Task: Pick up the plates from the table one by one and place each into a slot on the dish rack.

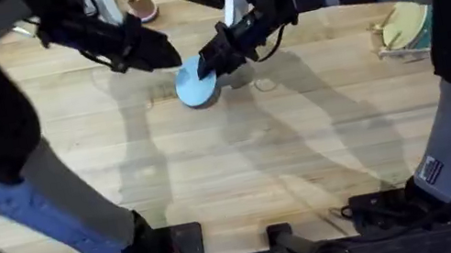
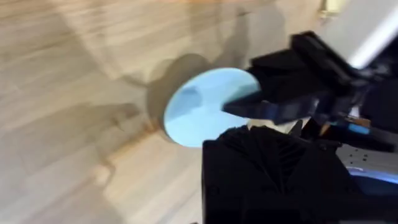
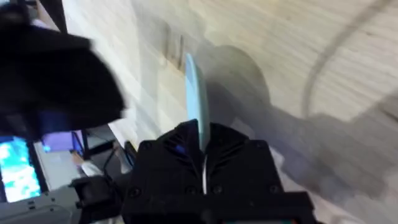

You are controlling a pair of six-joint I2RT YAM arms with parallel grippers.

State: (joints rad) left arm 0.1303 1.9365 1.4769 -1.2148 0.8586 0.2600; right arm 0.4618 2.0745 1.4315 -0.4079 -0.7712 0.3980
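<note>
The right hand (image 1: 208, 66) is closed on the edge of the pale blue plate (image 1: 196, 83), which is held tilted over the far middle of the counter (image 1: 241, 161). In the right wrist view the plate (image 3: 194, 93) shows edge-on, clamped between the two black fingers (image 3: 180, 146). The left hand (image 1: 165, 55) hangs just beside the plate on its other side; its fingers are closed. In the left wrist view the plate (image 2: 208, 106) appears as a blue disc, the right hand (image 2: 273, 106) gripping its rim. The dish rack (image 1: 404, 32) stands at the counter's far right edge, well apart from the plate, with a cream plate (image 1: 402, 21) and a teal plate (image 1: 425, 28) in it.
</note>
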